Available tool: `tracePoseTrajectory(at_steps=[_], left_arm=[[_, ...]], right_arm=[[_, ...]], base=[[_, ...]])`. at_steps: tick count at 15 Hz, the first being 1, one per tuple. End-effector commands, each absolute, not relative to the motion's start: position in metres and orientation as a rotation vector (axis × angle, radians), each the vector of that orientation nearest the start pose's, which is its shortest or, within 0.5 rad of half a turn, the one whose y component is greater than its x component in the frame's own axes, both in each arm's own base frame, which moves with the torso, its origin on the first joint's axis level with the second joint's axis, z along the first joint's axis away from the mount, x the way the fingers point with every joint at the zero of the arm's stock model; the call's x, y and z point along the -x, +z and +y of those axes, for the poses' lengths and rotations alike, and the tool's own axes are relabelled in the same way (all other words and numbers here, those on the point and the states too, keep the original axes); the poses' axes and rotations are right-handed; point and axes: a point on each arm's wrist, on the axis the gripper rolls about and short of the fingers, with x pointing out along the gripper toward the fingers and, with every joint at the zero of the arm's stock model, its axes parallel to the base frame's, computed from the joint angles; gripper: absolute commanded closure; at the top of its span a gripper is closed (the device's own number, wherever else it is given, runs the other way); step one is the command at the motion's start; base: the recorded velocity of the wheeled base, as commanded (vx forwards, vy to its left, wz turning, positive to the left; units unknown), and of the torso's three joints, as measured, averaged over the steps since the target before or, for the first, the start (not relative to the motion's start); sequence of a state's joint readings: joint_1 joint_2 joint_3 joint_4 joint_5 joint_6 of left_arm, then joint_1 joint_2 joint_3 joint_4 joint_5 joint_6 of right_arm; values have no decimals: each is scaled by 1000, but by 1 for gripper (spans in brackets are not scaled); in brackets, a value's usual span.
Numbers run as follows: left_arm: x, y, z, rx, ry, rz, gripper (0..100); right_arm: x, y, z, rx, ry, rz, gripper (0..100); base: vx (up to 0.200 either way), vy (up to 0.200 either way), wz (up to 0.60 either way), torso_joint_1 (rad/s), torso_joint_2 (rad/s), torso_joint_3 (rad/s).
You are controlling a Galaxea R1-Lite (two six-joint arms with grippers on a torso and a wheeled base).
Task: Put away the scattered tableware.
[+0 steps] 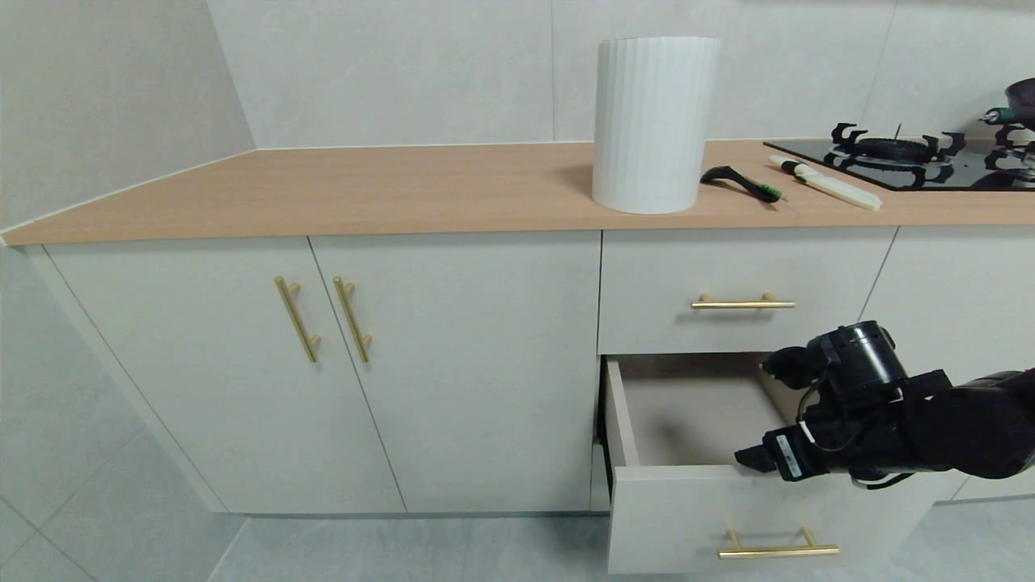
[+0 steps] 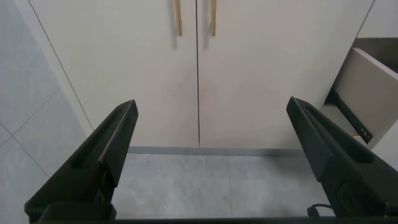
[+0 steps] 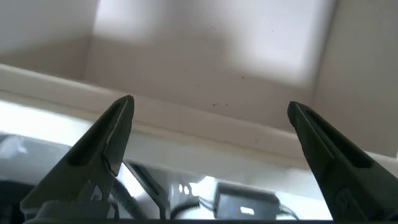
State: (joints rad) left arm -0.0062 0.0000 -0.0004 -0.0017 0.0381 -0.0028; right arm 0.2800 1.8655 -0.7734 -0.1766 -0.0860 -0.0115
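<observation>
Though the drawer stands pulled out and looks empty, the step in hand seems to be pulling it further open. A dark utensil and a pale knife lie on the counter, above the drawer. The right arm should keep a finger hooked on the drawer's front edge and pull the drawer further out. The right gripper hangs over that front edge, fingers wide apart, holding nothing. The left gripper, left of the drawer and facing the doors, is likewise spread and empty.
</observation>
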Motion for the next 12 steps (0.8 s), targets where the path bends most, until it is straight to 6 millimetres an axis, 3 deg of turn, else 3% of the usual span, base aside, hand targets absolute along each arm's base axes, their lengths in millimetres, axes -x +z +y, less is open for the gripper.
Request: tracePoseTrajectory(at_steps=[1,8,12], left_arm=[[23,76,1,3,32,-3,0],[23,76,1,3,32,-3,0],[23,76,1,3,32,-2,0]], right_arm=[[-283,85,80,202,195,928,0],[-259,91,73,355,269,1074,0],[-238,87,87,443,355,1197,0]], base=[[0,0,0,0,0,0],[0,0,0,0,0,0],[0,0,0,0,0,0]])
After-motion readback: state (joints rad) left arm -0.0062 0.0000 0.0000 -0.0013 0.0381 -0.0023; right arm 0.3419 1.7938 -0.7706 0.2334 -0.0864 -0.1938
